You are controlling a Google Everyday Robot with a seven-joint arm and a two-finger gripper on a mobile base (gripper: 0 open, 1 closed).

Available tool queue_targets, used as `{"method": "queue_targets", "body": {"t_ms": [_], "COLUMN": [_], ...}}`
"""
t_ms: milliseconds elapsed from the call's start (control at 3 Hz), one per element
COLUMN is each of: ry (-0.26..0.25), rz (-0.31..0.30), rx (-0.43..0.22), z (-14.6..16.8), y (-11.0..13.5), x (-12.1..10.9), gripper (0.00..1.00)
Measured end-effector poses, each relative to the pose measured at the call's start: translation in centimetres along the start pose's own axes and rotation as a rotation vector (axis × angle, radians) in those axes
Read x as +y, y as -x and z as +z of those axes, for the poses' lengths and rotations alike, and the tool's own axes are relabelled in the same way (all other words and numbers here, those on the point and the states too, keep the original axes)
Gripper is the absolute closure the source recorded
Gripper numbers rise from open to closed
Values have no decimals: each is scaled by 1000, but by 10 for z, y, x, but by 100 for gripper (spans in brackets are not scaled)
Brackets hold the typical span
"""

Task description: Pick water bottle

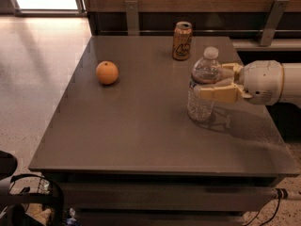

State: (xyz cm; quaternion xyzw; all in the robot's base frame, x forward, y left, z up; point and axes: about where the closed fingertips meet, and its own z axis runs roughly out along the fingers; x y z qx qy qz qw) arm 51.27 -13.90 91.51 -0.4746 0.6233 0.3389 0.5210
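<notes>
The water bottle (200,103) is clear ribbed plastic with a white cap and stands on the grey table (141,126) at the right, leaning slightly. My gripper (210,81) reaches in from the right edge at the height of the bottle's label band. Its tan fingers (221,93) sit on either side of the bottle, one in front and one behind, closed against it. The bottle's base rests on the table top.
A tan drink can (182,41) stands behind the bottle near the table's far edge. An orange (107,72) lies at the left of the table. A wooden wall with metal brackets runs behind. Dark cabling shows at the lower left.
</notes>
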Motion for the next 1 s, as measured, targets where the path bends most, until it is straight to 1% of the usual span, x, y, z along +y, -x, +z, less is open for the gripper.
{"method": "queue_targets", "body": {"t_ms": [333, 667, 1000], "ry": [5, 3, 1], "rz": [-16, -120, -162], "rx": [5, 39, 46], "z": [0, -4, -7], "y": [6, 52, 70], "x": [2, 8, 10], "gripper": [100, 100, 100]}}
